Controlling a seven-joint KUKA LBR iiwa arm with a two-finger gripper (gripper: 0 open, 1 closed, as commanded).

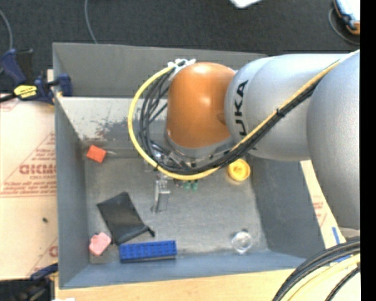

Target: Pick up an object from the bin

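Note:
My gripper point(160, 198) hangs below the arm's wrist over the bin's middle, above bare floor. The nearest thing is a flat black piece point(121, 216), lying just to its lower left. A small green thing point(189, 184) sits close on its right, partly under the wrist. A blue studded brick point(148, 251) lies along the front wall, below the gripper. Nothing shows at the gripper's tip.
An orange block point(96, 153) rests near the left wall, and a pink lump point(99, 244) in the front left corner. A yellow round thing point(239, 170) peeks out beside the arm. A clear round thing point(241, 241) lies at the front right. The arm covers the bin's back right.

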